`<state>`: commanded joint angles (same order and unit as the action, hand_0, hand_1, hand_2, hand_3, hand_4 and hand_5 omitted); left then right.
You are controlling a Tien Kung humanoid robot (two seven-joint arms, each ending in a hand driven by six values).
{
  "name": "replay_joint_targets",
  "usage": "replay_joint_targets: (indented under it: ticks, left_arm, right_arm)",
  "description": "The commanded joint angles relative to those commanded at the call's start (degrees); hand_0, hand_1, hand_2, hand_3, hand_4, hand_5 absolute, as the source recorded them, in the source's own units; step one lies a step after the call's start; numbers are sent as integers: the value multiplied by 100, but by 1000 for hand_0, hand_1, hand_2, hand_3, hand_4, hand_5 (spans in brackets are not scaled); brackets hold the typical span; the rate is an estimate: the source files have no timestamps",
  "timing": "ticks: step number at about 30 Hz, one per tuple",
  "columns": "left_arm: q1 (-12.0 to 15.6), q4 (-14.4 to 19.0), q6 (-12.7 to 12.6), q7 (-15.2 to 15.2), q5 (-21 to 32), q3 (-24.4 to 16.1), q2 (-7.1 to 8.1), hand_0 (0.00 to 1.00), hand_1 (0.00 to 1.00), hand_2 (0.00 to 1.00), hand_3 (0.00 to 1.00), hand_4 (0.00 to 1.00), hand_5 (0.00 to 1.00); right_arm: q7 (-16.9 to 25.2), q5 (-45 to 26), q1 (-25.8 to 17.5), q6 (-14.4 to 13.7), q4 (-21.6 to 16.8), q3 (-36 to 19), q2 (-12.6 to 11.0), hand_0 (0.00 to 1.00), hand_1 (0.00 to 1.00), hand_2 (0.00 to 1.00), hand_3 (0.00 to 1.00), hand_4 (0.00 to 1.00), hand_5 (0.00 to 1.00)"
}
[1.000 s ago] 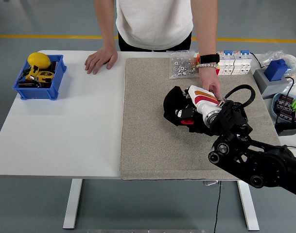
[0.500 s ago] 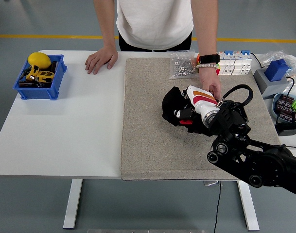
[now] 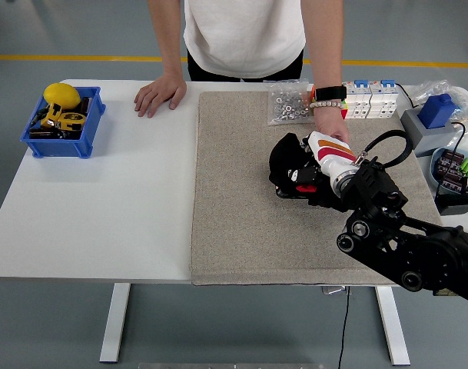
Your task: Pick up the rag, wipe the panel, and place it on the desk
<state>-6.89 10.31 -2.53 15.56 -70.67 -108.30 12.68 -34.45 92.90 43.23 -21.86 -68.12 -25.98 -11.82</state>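
Person [image 3: 245, 34] cut off above chest; right hand [image 3: 295, 171] hides fingers' grip, rag unseen.

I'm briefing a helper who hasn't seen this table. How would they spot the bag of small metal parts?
Start at the large beige mat covering the table's right half. On its far edge, beside the person's wrist, lies the clear bag of small metal parts. It is the only transparent pouch there, silvery inside, unlike the white breakers to its right.

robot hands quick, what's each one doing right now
Left robot hand: not in view.
Right robot hand: low over the beige mat; its fingers are nearly closed, but whether they hold anything cannot be told.
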Motion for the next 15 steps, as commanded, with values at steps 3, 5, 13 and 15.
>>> replay_joint_targets:
  ticks: [3,5,13,15]
  left_arm:
    - [-1,0,1,0,-3,-8,-4,685,729,731,607,672,628]
    - [-2,0,2,0,-3,-9,-7,685,729,731,607,673,629]
    - [-2,0,3,-4,-14,-27,-6,684,730,731,608,674,629]
    - [-3,0,3,-5,-16,-29,-7,684,730,731,608,674,629]
  right_arm:
    - [2,2,-7,-1,24,-26,-49,245,293,340,364,726,2]
    - [3,10,-21,1,33,-51,-90,245,293,340,365,727,2]
    - [1,24,-69,-4,94,-206,-285,245,293,340,365,727,2]
    - [1,24,-71,-3,103,-232,-326,245,293,340,365,727,2]
